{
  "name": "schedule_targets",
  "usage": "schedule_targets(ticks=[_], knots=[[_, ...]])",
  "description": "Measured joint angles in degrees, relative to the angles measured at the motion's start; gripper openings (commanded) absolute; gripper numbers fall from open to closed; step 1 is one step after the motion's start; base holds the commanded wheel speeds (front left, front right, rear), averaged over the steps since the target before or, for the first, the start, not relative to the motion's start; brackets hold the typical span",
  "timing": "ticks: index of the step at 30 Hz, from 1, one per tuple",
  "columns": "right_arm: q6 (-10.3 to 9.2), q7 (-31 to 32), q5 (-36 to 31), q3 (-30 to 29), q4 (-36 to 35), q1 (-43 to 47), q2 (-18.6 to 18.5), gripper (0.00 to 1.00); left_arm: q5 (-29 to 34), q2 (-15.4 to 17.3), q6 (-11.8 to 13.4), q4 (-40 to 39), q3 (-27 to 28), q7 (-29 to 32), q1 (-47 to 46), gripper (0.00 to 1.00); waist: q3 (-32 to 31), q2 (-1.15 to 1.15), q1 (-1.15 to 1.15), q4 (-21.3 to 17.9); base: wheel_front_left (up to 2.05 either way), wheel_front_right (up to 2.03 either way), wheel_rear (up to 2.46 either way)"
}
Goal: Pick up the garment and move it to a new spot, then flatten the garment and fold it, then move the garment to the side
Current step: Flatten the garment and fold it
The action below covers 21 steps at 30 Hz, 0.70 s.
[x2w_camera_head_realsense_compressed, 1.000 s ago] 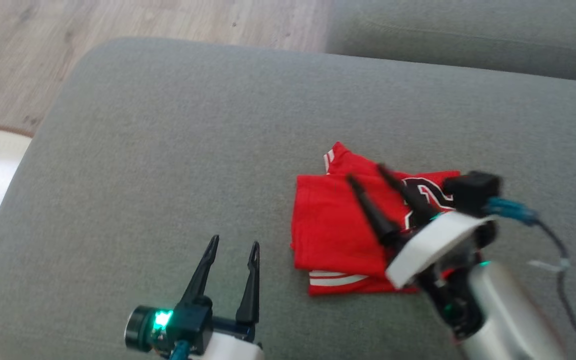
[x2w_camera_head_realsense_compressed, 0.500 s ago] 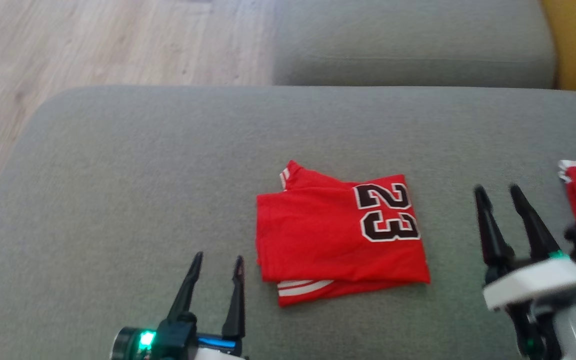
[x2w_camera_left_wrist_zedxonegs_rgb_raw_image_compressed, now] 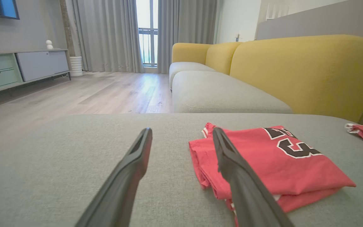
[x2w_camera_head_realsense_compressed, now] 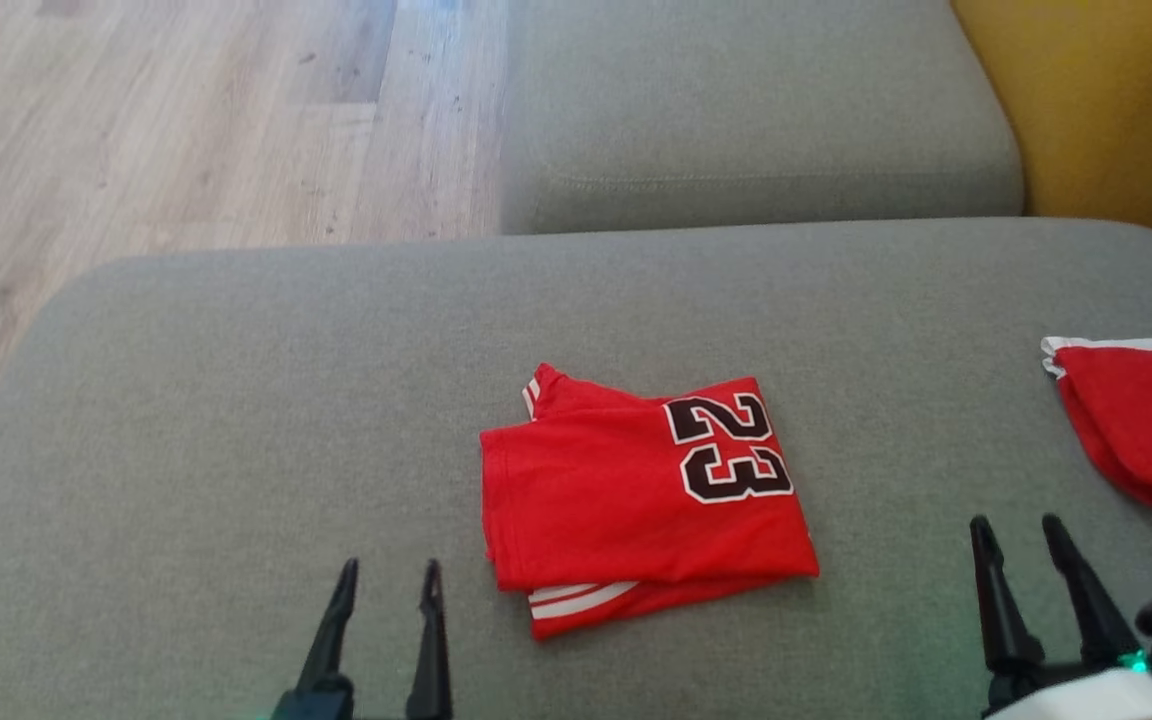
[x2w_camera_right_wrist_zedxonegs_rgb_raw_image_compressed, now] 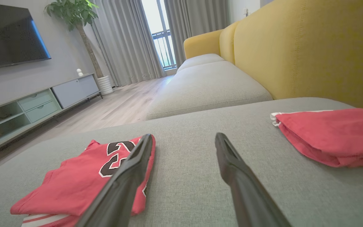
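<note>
A grey sofa seat meets a yellow backrest beside wooden floor

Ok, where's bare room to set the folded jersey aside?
Widest: the cushion left of the jersey, out to its rounded edge. Also the strip behind the jersey, and the gap between it and the other red garment. Crowded at the right edge.

Grey sofa, pale wooden floor
</note>
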Motion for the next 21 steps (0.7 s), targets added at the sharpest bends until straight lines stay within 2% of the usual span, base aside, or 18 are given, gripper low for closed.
schedule_targets(ticks=[9, 21], knots=[[0.00, -1.0, -1.3, 0.8, 1.1, 1.7, 1.2, 1.00, 1.0, 0.0, 0.3, -0.2, 2.0, 0.0, 3.0, 1.00, -2.0, 0.00, 0.00, -0.7, 0.00, 0.00, 0.00], [0.00, -1.0, -1.2, 2.1, 1.2, 1.7, 1.2, 1.00, 2.1, -0.8, -1.2, 0.6, 3.0, 0.0, 3.4, 1.00, -2.9, -0.01, 0.01, -0.9, 0.00, 0.00, 0.00]])
